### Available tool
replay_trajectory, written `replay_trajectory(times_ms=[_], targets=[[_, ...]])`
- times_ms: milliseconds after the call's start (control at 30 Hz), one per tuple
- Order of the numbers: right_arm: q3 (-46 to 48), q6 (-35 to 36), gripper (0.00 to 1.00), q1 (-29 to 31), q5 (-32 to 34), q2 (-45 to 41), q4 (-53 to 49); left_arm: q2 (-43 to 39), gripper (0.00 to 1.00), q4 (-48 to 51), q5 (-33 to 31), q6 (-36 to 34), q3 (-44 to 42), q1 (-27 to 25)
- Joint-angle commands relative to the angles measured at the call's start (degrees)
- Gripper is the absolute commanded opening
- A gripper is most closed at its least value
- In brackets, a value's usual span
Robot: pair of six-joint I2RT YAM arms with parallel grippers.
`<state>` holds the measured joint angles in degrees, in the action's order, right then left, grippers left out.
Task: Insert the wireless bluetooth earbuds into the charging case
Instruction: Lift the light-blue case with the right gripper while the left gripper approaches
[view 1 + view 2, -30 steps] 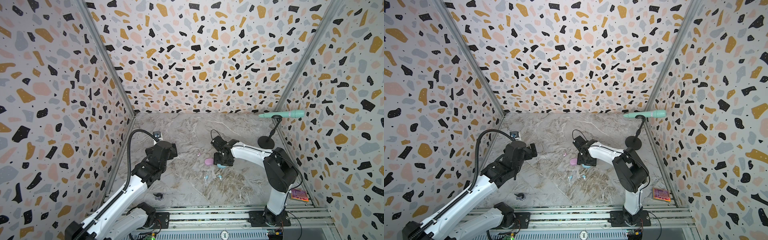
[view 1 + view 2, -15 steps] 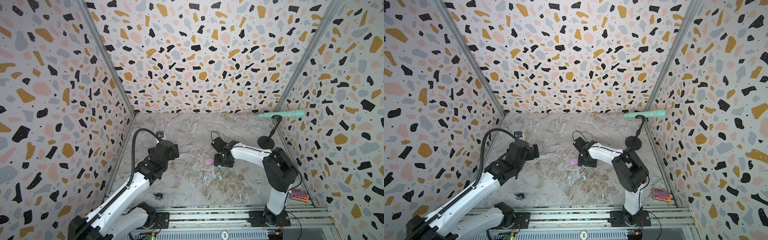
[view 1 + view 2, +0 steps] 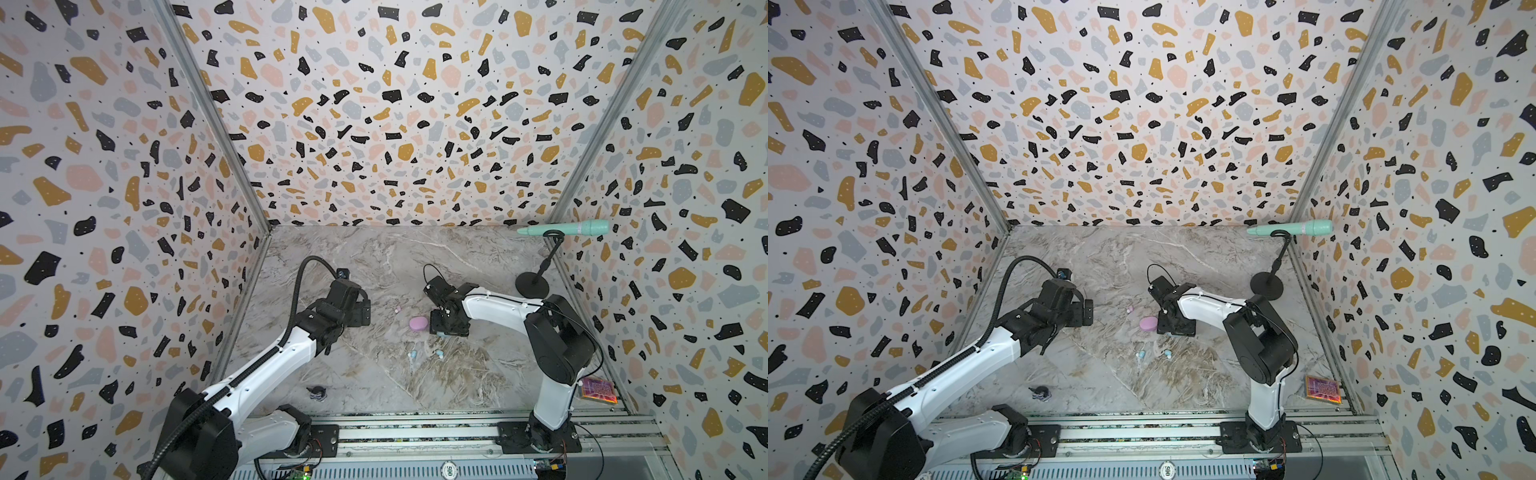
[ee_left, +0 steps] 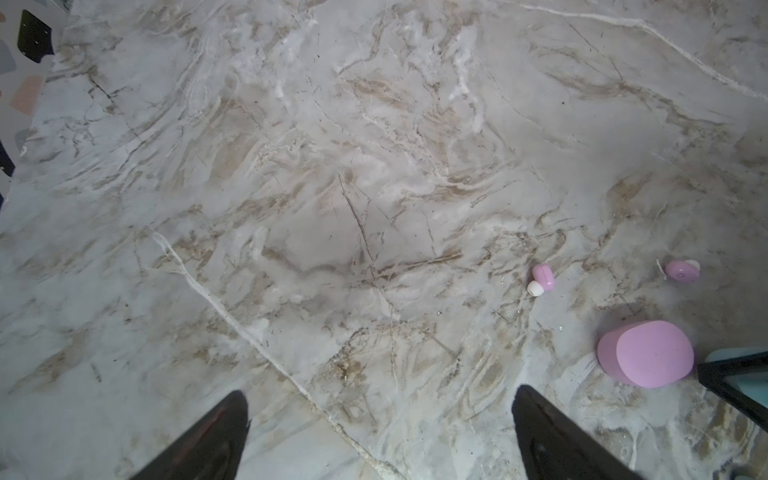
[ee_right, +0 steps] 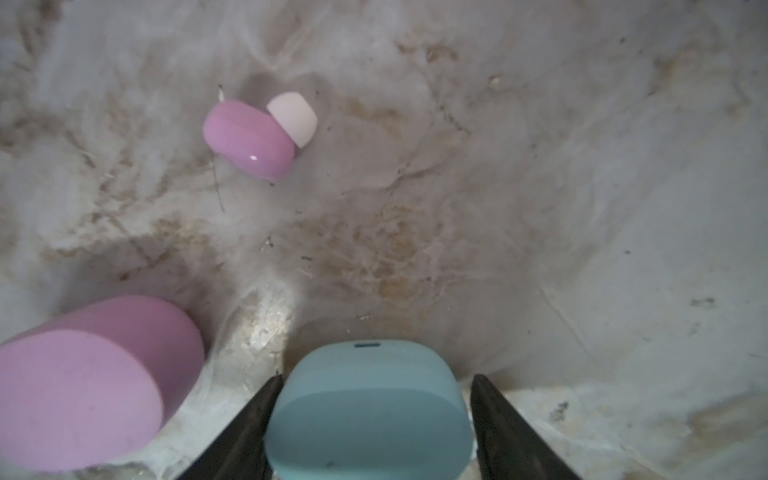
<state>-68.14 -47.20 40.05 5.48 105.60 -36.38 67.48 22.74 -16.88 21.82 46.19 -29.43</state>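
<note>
Marble tabletop: scuffed, terrazzo-walled.
Left gripper: spread wide, empty; nearer pink charging case than a second ago, likely after an earbud.
Pink earbuds: loose, just left of and behind that case.
Blue earbuds: loose, in front of it.
Right gripper: straddling blue charging case beside it; clamped or not, unclear.
Obstacle: both cases seemingly shut.
Teal microphone: far right.

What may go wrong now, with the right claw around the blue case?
1. The right claw straddles the blue case; squeezed, the case may slip out.
2. The pink case stands close beside the claw and may get knocked.
3. The pink earbud nearby is rounded; a bump could roll it away.
</note>
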Motion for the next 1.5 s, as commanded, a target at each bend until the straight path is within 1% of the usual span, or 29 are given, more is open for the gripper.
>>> replay_trajectory(times_ms=[0, 233, 733, 1067, 1167, 1367, 1467], targets=[[0.5, 0.7, 0.73, -0.4, 0.0, -2.8, -0.5, 0.0, 1.0, 0.2, 0.7, -0.9, 2.4, -0.5], [0.2, 1.2, 0.73, -0.5, -0.4, -4.4, -0.4, -0.1, 1.0, 0.1, -0.3, -0.9, 2.2, -0.5], [0.6, 1.1, 0.71, -0.5, -1.3, -4.4, -0.5, 1.0, 1.0, 0.4, 0.0, -1.1, 2.6, -0.7], [1.6, 0.8, 0.67, -0.4, -1.8, -4.8, 0.1, 1.1, 1.0, 0.3, -0.2, -1.1, 2.7, -0.8], [1.9, 0.8, 0.64, -0.4, -2.0, -4.9, 0.4, 1.0, 1.0, 0.4, -0.2, -1.2, 2.6, -0.8], [2.4, 0.7, 0.62, -0.4, -2.0, -5.5, 0.6, 1.0, 1.0, 0.2, -0.3, -1.2, 2.6, -0.9], [2.6, 0.7, 0.58, -0.3, -2.0, -5.7, 0.7, 1.0, 1.0, 0.3, -0.2, -1.2, 2.6, -0.9]])
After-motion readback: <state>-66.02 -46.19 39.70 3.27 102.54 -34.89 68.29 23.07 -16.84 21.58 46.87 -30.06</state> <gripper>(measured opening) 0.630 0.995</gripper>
